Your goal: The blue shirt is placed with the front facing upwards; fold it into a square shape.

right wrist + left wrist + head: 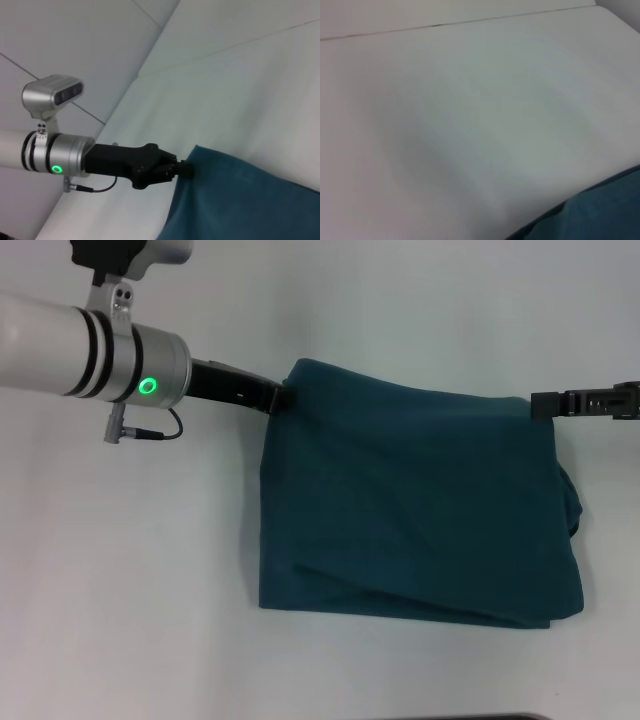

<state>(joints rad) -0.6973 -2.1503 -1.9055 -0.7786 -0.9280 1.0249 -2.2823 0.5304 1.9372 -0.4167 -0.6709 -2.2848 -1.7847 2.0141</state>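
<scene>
One corner is all I have of the blue shirt (420,500), and everything turns on where it sits: on the far edge of the cloth, at the left end of it. Largest first, the surface (120,580) is plain white and carries only the shirt, which lies near the middle and a little to my right as a folded, roughly rectangular slab, plain teal side up with no lettering showing. Its long axis runs across me from left to right, and its near edge shows stacked layers, with a bulge of gathered cloth along its right side. From both sets of jaws the body of the shirt lies toward me, so I judge that a next fold would mean carrying that far edge over the rest toward my body. Neither arm is nearer; each is at its own end of that edge. My left gripper (280,397) reaches in from the left, and its jaws are closed on the far left corner, with cloth pinched between them in the right wrist view. My right gripper (536,405) meets the far right corner, but whether its jaws are clamped on the cloth or only touching it I cannot tell.
</scene>
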